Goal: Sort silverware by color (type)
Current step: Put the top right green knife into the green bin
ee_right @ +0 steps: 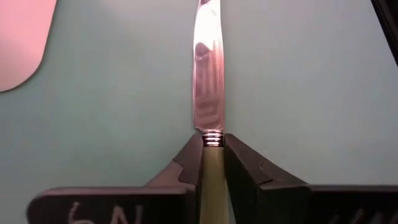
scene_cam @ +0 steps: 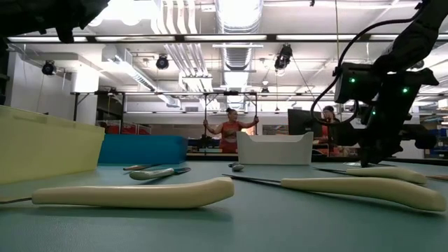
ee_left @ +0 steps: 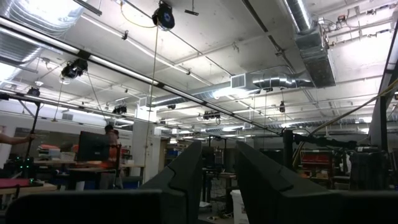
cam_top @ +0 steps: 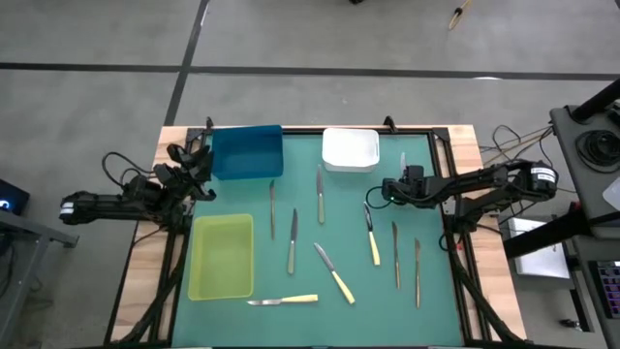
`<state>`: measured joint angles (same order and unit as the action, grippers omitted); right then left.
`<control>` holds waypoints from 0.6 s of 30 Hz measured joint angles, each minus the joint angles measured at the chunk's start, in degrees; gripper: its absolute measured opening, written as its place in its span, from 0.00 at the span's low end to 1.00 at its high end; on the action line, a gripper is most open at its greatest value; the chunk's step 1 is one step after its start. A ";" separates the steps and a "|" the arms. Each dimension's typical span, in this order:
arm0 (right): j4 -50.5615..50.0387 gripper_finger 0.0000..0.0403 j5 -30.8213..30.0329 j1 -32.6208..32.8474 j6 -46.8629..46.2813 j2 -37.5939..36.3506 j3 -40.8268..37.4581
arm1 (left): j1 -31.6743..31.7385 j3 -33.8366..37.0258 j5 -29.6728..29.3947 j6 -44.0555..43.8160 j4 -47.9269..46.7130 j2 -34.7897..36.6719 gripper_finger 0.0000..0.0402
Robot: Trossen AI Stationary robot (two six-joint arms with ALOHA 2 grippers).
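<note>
Yellow-handled knife (ee_right: 209,93) pinched by right gripper (ee_right: 211,163) near the mat's far right corner.

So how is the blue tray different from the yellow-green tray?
The blue tray sits at the table's far edge beside the white tray; the yellow-green tray lies nearer the front. The blue tray looks squarish, the yellow-green tray longer. Both look empty and sit on the left gripper's side.

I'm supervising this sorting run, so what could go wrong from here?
1. The right hand pinches the yellow-handled knife right at the collar between blade and handle; so narrow a grip could let it swivel or slip when lifted.
2. Another yellow-handled knife lies a little way off on the mat; a swinging handle might knock it.
3. The white tray sits near the right hand's path and could be bumped.
</note>
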<state>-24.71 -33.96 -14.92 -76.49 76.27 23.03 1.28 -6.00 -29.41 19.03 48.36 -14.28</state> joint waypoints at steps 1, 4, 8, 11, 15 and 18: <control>-0.29 0.08 -0.03 0.00 0.22 -1.13 0.02 | 0.00 0.00 -0.02 0.00 0.00 0.02 0.19; -1.56 0.08 0.70 0.04 1.18 -5.10 0.00 | 0.01 0.00 -0.02 0.00 0.00 0.02 0.19; -3.01 0.04 0.95 0.13 2.60 -10.64 -0.07 | 0.00 0.01 -0.02 0.00 0.00 0.02 0.19; -4.36 0.01 -0.34 0.05 4.11 -14.18 -0.26 | 0.00 0.01 -0.02 0.00 -0.01 0.02 0.19; -3.78 0.01 -2.49 0.04 5.18 -18.24 -0.15 | 0.00 0.00 -0.02 0.00 0.02 0.02 0.19; -3.85 0.01 -2.48 0.04 5.95 -20.25 -0.14 | 0.00 0.02 -0.02 0.00 0.02 0.02 0.19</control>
<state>-28.56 -36.45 -14.87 -70.54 56.02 22.88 1.28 -5.98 -29.43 19.03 48.38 -14.26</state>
